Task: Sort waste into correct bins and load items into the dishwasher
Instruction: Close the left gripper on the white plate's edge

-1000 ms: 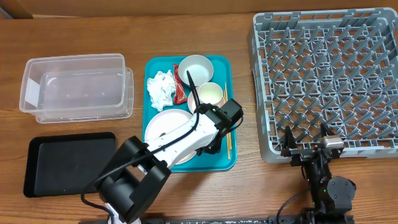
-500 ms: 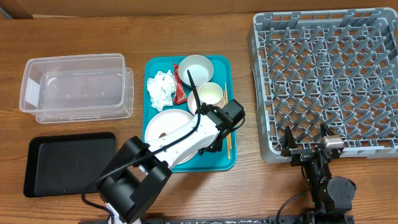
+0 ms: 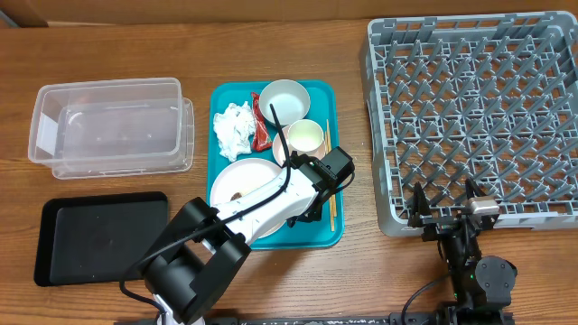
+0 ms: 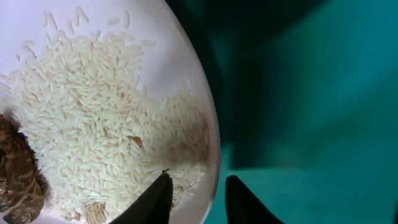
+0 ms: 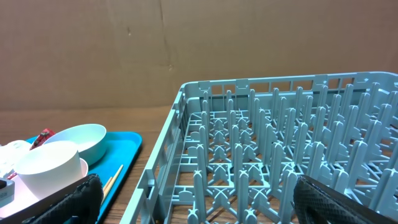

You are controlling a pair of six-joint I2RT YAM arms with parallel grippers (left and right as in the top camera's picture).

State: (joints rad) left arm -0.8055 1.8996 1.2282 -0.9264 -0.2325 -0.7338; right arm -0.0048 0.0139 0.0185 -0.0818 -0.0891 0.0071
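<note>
Overhead, the left arm (image 3: 280,194) crosses the plate (image 3: 237,185) from 8 to 3 o'clock and hides its own fingertips. In the left wrist close-up, the plate is cut off at 9 and 6 o'clock. What seems a brown scrap (image 4: 15,174) is clipped at 8 o'clock.

left arm (image 3: 262,200) — white link shells, black joint housings, thin black cable (image 3: 283,144) looping over the top. left gripper (image 4: 196,198) fingers black, tapered. right arm (image 3: 470,262) all black, silver block on top — right gripper (image 5: 199,199) pads black, textured.
</note>
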